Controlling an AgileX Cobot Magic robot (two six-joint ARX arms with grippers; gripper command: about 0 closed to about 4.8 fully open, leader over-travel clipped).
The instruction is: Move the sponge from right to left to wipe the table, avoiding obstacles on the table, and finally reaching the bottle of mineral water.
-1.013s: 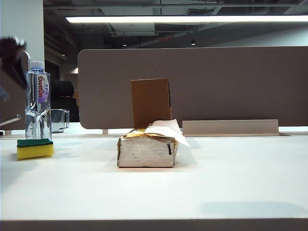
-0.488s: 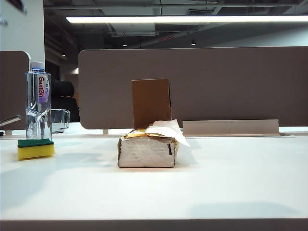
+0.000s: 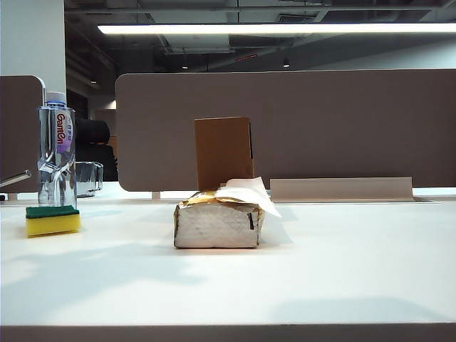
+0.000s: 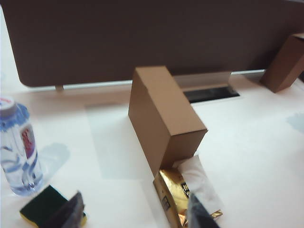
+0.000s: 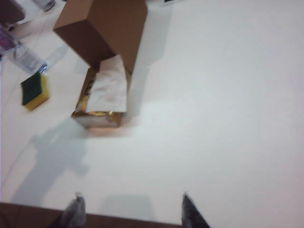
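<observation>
In the exterior view neither arm appears. The sponge (image 3: pixel 53 221) lies at the far left of the white counter (image 3: pixel 342 263), green side up, just in front of the bottle of mineral water (image 3: pixel 56 149), which stands upright with its white cap on. A short clear glass cup (image 3: pixel 88 178) stands just behind and to the right of the bottle. Mid-counter sits the tissue pack (image 3: pixel 217 223), a white tissue spilling from its gold top, and the upright cardboard box (image 3: pixel 224 152) rises right behind it. A long brown partition (image 3: pixel 320 121) closes the back of the counter, under a strip light (image 3: pixel 278 28) on a dark ceiling.

From the left wrist view, the left gripper (image 4: pixel 133 214) hangs high above the counter, its two fingertips well apart with nothing between them (only their blurred tips show). Below it the sponge (image 4: pixel 45 206) lies close beside the bottle (image 4: pixel 18 147), whether touching cannot be told. The box (image 4: pixel 164 118) stands touching the tissue pack (image 4: pixel 178 194). A second brown block (image 4: pixel 285 61) leans by the partition's end.

From the right wrist view, the right gripper (image 5: pixel 130 211) hovers over the counter's near edge, jaws spread and holding nothing. The tissue pack (image 5: pixel 102 99) and box (image 5: pixel 102 28) lie well away from it, the sponge (image 5: pixel 34 90) to the left of them. Arm shadows fall across the bare white surface (image 5: pixel 228 104).
</observation>
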